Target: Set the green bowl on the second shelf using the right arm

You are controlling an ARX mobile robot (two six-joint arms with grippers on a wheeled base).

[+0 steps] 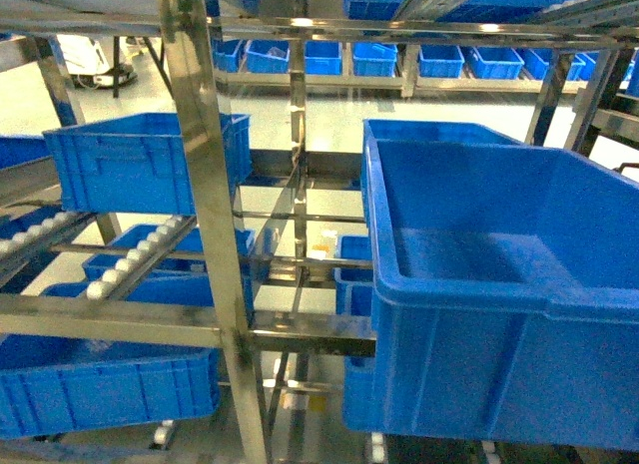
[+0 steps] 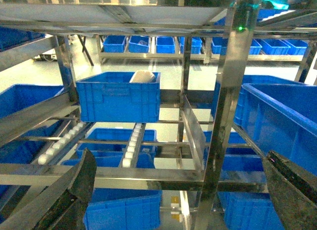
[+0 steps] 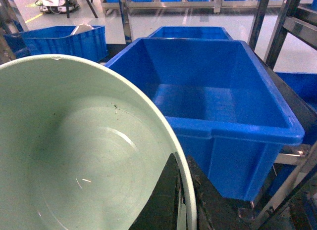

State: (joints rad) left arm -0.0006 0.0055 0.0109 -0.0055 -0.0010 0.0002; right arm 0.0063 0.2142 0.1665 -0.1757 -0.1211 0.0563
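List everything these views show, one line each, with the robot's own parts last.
green bowl: one, pale mint green, empty, filling the near left of the right wrist view, a dark finger against its rim.
large blue crate: one, blue, empty, on the rack at right.
smaller blue crate: one, blue, on the rack's left side, holding a white roll-shaped object.
other blue crates: several, blue, on lower levels and in a far row.
steel rack: one, shiny metal, white rollers on its rails.
floor: pale, behind the rack.
left claw: dark fingers wide apart, empty.
right claw: holding the bowl.
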